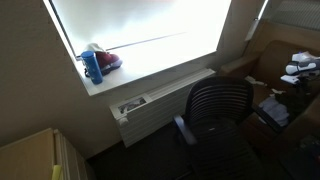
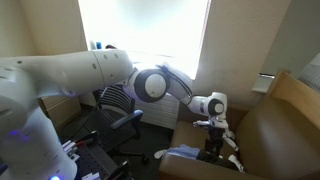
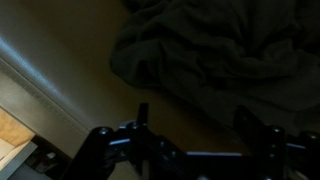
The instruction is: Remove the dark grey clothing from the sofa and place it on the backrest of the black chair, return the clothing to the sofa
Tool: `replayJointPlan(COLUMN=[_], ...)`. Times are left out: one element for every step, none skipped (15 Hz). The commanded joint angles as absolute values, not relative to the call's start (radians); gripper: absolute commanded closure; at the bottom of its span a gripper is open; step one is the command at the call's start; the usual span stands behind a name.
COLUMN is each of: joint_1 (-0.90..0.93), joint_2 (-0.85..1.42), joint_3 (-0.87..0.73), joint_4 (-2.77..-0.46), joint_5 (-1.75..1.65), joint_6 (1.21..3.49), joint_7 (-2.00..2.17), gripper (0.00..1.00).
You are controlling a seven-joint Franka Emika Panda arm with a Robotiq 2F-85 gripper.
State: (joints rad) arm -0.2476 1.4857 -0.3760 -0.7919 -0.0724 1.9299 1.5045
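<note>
Here there is one dark grey clothing (image 3: pixel 225 50), one sofa (image 2: pixel 285 120), one black chair (image 1: pixel 218 105) and one gripper (image 3: pixel 195 112) with two fingers.

In the wrist view the two fingers stand far apart, one at the left (image 3: pixel 142 115) and one at the right (image 3: pixel 250 125). The jaws are released. Nothing is between them and they touch nothing.

The clothing lies crumpled in many folds on the tan seat of the sofa, just in front of the fingers, apart from them. The heap is wider than it is deep in this view, so its long axis runs sideways, about parallel to the line between the two fingers. Its top and right parts go out of the picture, and I cannot tell which end is which.

In an exterior view the gripper hangs over the sofa seat, fingers down. The chair stands by the window, well apart from the clothing, with its backrest bare.
</note>
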Motion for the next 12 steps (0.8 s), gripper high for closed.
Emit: replayJointPlan(joint_1=[-0.271, -0.273, -0.275, -0.280, -0.275, -0.272, -0.263, -0.251, -0.238, -0.262, -0.256, -0.253], joint_2=[1.489, 1.489, 1.489, 1.489, 1.489, 1.489, 1.489, 1.490, 1.490, 1.492, 1.494, 1.496], joint_3=[-0.338, -0.334, -0.330, -0.324, -0.331, -0.333, -0.345, -0.360, -0.378, -0.349, -0.357, -0.361], joint_4=[-0.787, -0.791, -0.797, -0.806, -0.838, -0.850, -0.877, -0.906, -0.931, -0.871, -0.890, -0.901], joint_5=[-0.115, -0.122, -0.128, -0.126, -0.146, -0.148, -0.162, -0.181, -0.204, -0.179, -0.192, -0.195], joint_6=[1.868, 1.866, 1.878, 1.921, 2.041, 2.075, 2.142, 2.203, 2.233, 2.154, 2.184, 2.200], joint_7=[1.479, 1.482, 1.492, 1.521, 1.585, 1.629, 1.693, 1.751, 1.808, 1.727, 1.764, 1.783], gripper=[0.00, 0.00, 0.00, 0.00, 0.00, 0.00, 0.00, 0.00, 0.00, 0.00, 0.00, 0.00])
